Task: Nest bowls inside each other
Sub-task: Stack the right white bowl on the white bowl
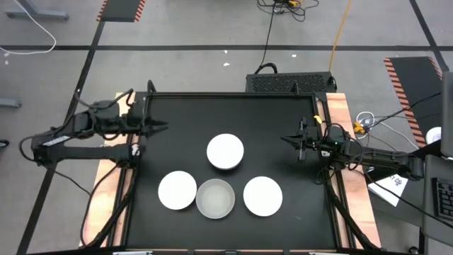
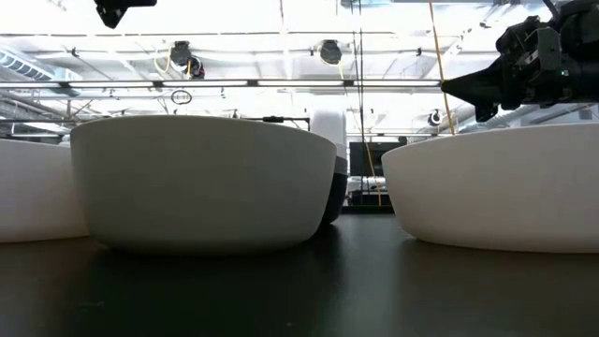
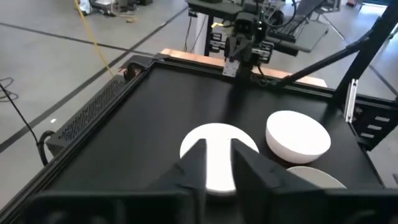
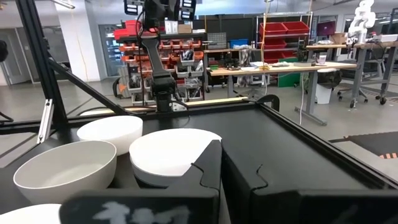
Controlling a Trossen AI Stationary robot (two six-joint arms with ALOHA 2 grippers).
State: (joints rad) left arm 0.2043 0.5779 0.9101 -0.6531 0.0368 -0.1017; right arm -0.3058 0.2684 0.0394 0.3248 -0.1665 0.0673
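Across the matte black table (image 1: 177, 120), four round bowls show from above, smooth and plain. Taking the upright white bowl (image 1: 225, 151) near the middle as landmark: it stands rim up, showing its open mouth, and the low view suggests a darker bowl under or behind it, though I cannot tell which. Toward the table's front edge from it sits the pale grey translucent bowl (image 1: 215, 198), mouth up, with a white bowl (image 1: 177, 190) touching it on the left arm's side and another white bowl (image 1: 262, 196) just beside it on the right arm's side. At table height the bowls' thick, gently curved walls fill the picture and are cut off at both edges.

Left gripper (image 1: 161, 129) hangs over the table's left rear part, well apart from the middle bowl, its dark fingers (image 3: 193, 163) narrowly parted with nothing between them. Right gripper (image 1: 286, 139) hangs on the opposite side of that bowl, fingers pressed together and holding nothing.
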